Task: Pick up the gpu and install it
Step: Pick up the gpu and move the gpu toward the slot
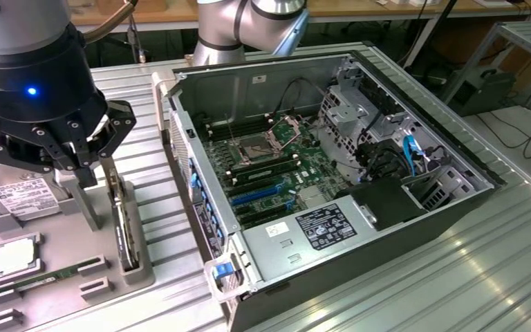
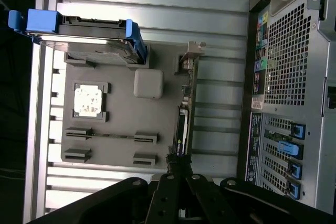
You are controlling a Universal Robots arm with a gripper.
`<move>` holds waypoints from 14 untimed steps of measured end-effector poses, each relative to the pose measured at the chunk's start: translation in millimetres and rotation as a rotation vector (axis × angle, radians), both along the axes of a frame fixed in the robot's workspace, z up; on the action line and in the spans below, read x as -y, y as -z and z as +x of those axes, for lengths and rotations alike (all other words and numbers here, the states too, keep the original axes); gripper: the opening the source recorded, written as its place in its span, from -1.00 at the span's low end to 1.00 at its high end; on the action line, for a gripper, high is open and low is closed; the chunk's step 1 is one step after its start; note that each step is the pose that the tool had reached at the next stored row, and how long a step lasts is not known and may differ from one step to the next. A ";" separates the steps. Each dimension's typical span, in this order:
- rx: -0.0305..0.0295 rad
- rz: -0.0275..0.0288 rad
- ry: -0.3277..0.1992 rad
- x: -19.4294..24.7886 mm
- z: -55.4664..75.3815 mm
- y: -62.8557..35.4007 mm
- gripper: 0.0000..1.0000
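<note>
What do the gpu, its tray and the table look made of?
The gpu looks like a dark circuit board, likely fibreglass laminate. Its bracket is silvery and glints, so probably bare metal. The tray is matte, even grey with blocky slots, so probably plastic, perhaps printed. The table is ribbed and silvery with bright reflections, likely aluminium.
</note>
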State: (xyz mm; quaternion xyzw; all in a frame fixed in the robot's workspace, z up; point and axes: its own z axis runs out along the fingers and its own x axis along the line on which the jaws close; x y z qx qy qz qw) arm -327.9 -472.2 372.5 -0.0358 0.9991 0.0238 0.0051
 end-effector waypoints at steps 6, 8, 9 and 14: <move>0.0000 0.0000 0.000 0.0 0.0 0.0 -0.54; 0.0000 0.0000 0.000 0.0 0.0 0.0 -0.40; 0.0000 0.0000 0.000 0.0 0.0 0.0 -0.29; 0.0000 0.0000 0.000 0.0 0.0 0.0 0.19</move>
